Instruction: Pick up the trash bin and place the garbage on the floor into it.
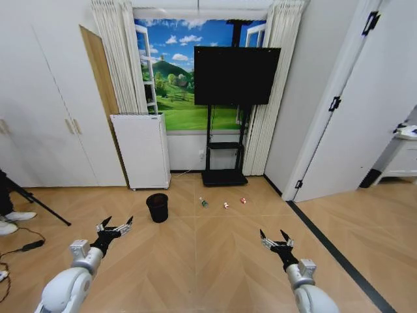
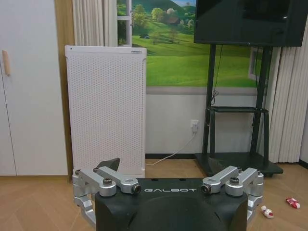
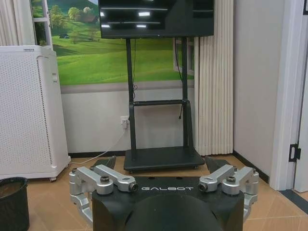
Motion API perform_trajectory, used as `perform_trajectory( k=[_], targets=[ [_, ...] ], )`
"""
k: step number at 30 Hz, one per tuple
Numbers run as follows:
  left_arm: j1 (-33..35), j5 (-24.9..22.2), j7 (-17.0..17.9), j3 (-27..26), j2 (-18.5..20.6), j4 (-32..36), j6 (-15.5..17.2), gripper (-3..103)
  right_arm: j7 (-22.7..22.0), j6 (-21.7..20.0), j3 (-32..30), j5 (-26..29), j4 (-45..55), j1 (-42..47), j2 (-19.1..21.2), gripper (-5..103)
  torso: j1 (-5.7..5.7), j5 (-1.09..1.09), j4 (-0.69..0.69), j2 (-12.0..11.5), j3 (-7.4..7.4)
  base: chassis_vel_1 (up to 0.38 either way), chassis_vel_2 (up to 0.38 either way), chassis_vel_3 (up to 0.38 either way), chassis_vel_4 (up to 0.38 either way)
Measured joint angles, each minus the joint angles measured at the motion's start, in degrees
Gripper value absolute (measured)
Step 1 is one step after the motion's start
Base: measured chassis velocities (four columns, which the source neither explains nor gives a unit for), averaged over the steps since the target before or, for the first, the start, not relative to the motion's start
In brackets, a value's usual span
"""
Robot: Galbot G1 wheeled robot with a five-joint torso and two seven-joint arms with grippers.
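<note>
My left gripper [image 1: 115,226] hangs low ahead of me with its fingers spread wide and nothing between them. My right gripper [image 1: 276,238] is just as wide and empty on the other side.

The trash bin [image 1: 157,207] stands upright on the floor [image 1: 215,254], ahead of my left gripper and a little toward my right one, well apart from both. It looks like wire mesh: light, stiff enough, not smooth, so I would pinch its rim wall from above rather than try to span its body.

The garbage lies beyond my right gripper, toward the bin: a green bottle [image 1: 204,203], then 2 red-and-white pieces [image 1: 226,205], [image 1: 243,201]. All 3 seem light. The bottle may roll, so I would take it across its middle.
</note>
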State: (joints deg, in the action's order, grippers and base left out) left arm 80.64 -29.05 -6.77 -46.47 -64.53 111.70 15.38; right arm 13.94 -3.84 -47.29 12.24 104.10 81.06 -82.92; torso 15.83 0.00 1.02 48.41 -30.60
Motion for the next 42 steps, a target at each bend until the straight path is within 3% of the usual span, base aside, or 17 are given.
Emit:
perform_trajectory(
  k=[15, 22, 42],
  targets=[
    [-0.1, -0.6, -0.4, 0.0, -0.8, -0.1, 1.2, 100, -0.3, 0.0, 0.1, -0.6, -0.1, 0.1, -0.2, 100, 0.0, 0.0, 0.0, 0.0, 0.0, 0.0, 0.0, 0.0, 0.0],
    [-0.5, 1.1, -0.3, 0.2, -0.9, -1.2, -1.1, 100, -0.4, 0.0, 0.2, -0.8, -0.2, 0.0, -0.4, 100, 0.01, 0.0, 0.01, 0.0, 0.0, 0.0, 0.0, 0.0, 0.0],
    [-0.3, 1.5, -0.8, 0.2, -1.1, -1.4, -1.1, 100, 2.2, 0.5, 0.2, -0.6, -0.5, -0.2, -0.6, 100, -0.02, 0.0, 0.01, 0.0, 0.0, -0.012, 0.013, 0.013, -0.011]
  ],
)
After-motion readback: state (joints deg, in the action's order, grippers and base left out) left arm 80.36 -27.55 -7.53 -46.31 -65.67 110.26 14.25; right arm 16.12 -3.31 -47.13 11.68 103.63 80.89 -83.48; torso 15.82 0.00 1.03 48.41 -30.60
